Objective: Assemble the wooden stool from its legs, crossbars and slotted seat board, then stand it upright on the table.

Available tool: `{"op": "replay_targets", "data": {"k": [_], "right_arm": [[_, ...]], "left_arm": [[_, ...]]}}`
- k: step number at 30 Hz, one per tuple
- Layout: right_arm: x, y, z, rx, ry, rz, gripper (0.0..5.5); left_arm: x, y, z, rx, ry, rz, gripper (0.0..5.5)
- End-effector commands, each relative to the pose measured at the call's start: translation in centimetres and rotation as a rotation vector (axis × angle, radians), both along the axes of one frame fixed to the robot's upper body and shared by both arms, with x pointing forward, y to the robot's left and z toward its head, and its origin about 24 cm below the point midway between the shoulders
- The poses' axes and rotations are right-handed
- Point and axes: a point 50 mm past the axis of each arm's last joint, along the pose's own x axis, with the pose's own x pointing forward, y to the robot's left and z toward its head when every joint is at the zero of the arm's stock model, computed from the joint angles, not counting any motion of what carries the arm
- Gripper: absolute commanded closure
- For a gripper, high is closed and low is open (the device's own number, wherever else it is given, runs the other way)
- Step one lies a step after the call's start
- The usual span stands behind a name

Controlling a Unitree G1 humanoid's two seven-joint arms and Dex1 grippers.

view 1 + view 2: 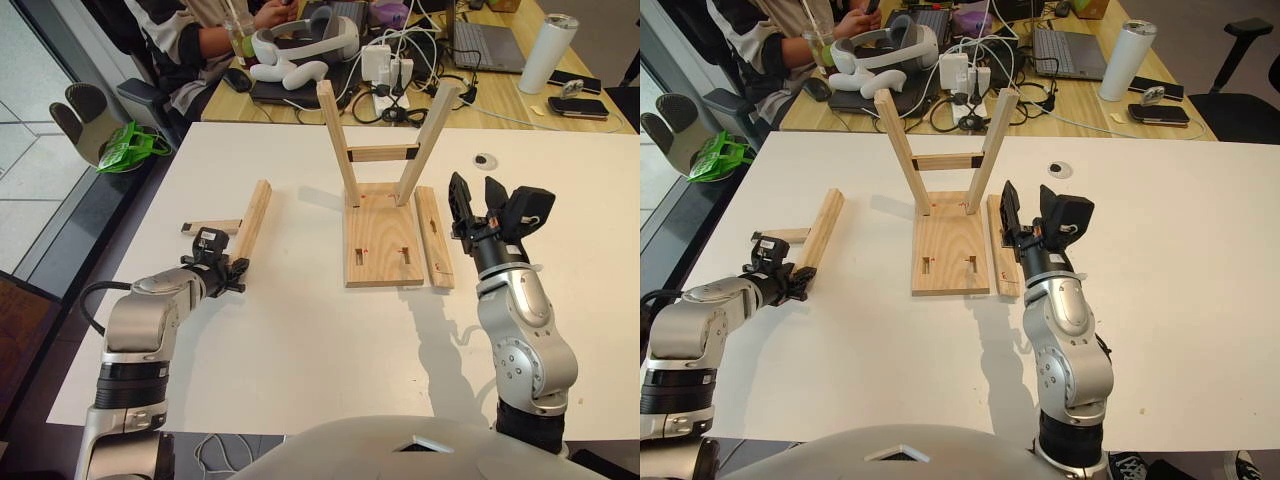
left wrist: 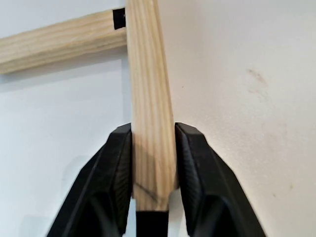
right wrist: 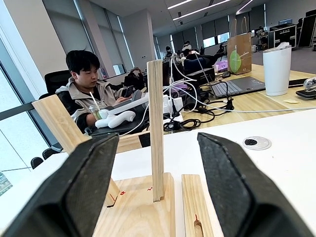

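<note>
The slotted seat board [image 1: 381, 250] lies flat mid-table with two legs [image 1: 338, 143] standing in its far end, joined by a crossbar [image 1: 382, 153]. A loose wooden piece [image 1: 434, 237] lies along the board's right edge. At the left lies another leg [image 1: 251, 220] with a crossbar [image 1: 212, 227] sticking out sideways. My left gripper [image 1: 215, 268] is shut on the near end of that leg [image 2: 149, 108], its fingers [image 2: 116, 173] pressed on both sides. My right gripper [image 1: 479, 205] is open just right of the loose piece [image 3: 196, 210], holding nothing.
A small round grommet [image 1: 486, 160] sits in the white table [image 1: 300, 350] at the far right. Beyond the far edge a wooden desk carries cables, a headset [image 1: 300, 45], a laptop and a white tumbler [image 1: 547, 52].
</note>
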Motion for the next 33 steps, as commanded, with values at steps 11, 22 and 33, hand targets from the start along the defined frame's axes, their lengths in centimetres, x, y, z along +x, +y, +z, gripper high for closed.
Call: {"op": "replay_targets", "data": {"k": [11,22,33], "right_arm": [[1.4,-0.5,0.9,0.08,-0.002,0.003,2.55],[0.9,2.2,8.2,0.876,-0.155,0.683,1.12],[2.1,1.7,9.9,1.102,-0.12,0.742,1.12]], "left_arm": [[3.6,2.5,8.7,0.633,-0.6,0.075,4.46],[2.7,-4.7,16.4,1.455,-1.407,-0.323,4.46],[0.9,-10.9,15.2,1.336,-1.706,-0.474,4.46]]}}
